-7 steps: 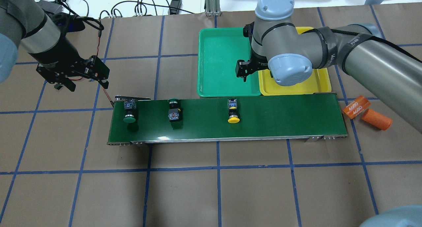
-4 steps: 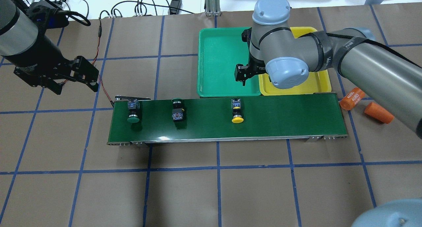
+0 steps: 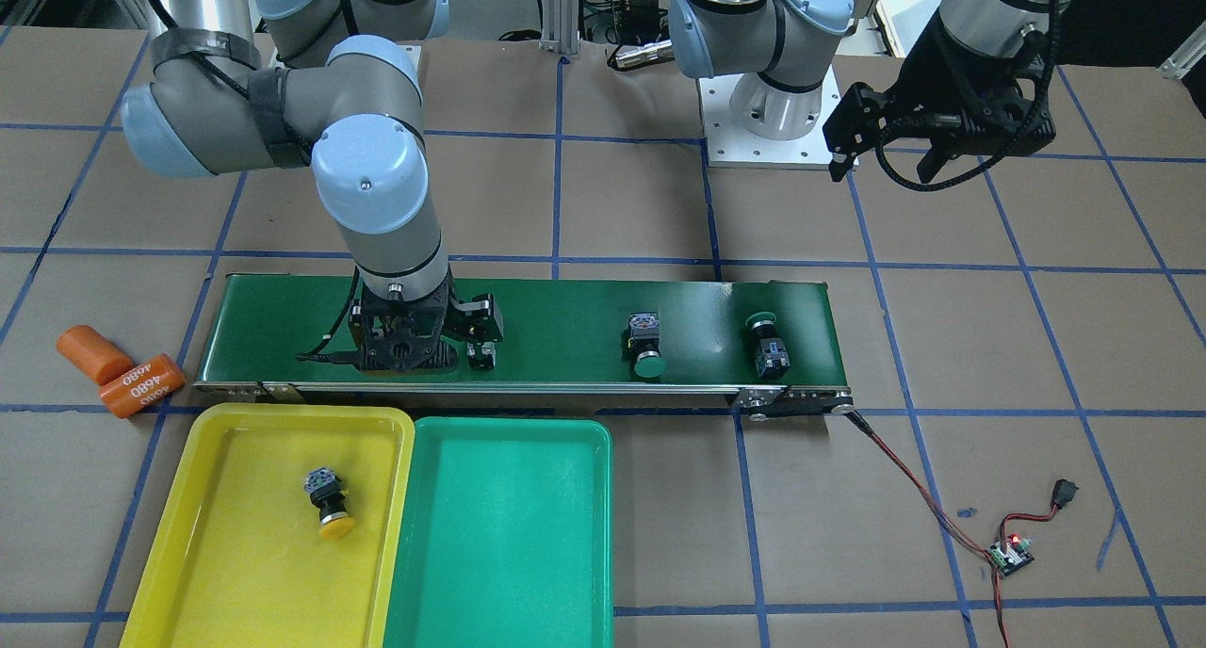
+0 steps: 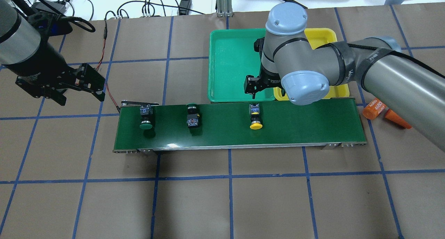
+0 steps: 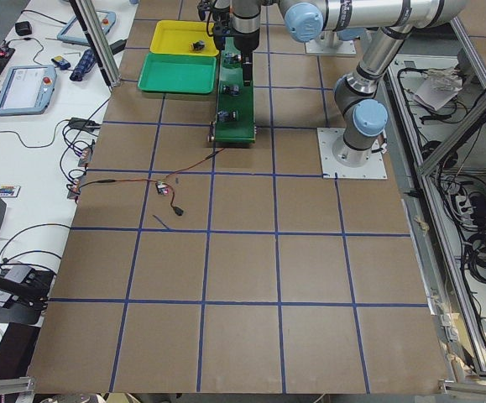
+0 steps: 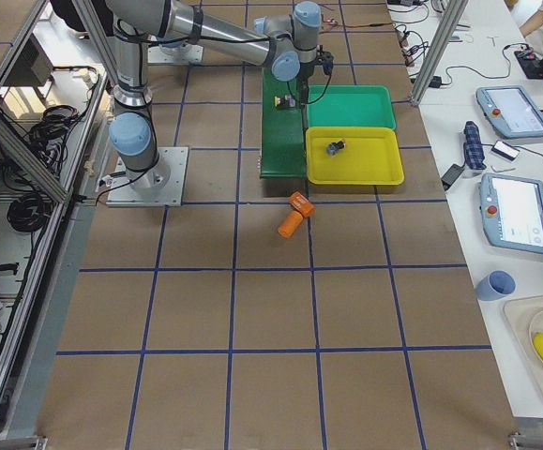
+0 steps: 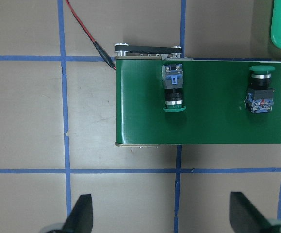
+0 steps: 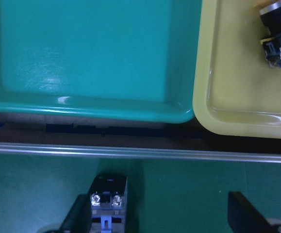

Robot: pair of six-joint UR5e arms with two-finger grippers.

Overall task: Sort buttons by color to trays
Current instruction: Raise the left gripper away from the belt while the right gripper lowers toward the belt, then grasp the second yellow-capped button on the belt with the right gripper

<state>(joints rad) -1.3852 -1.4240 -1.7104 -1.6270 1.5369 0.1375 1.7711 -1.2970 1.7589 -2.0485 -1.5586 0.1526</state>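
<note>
Yellow button on the belt: the first yellow button lies on its side on the green belt. Its long way goes across the belt. Its yellow cap points to the robot's side and its grey end points to the trays.

Yellow button in the tray: the second yellow button lies on its side in the yellow tray. Its cap points away from the belt, and it is a little crooked.

Green buttons: the end green button lies near the belt's left end, across the belt, with its cap toward the robot. The middle green button also lies across the belt, but its cap points to the trays.

Trays: the yellow tray and the green tray sit side by side, touching, just past the far side of the belt. No button shows in the green tray.

Right gripper: the right gripper is over the far edge of the belt. Its fingers are spread wide and hold nothing. The grey end of the first yellow button sits between them, close to one finger.

Left gripper: the left gripper is over the brown table, off the belt's left end. Its fingers are spread wide with nothing between them.

Orange cylinders: two orange cylinders lie on the table by the belt's right end.
</note>
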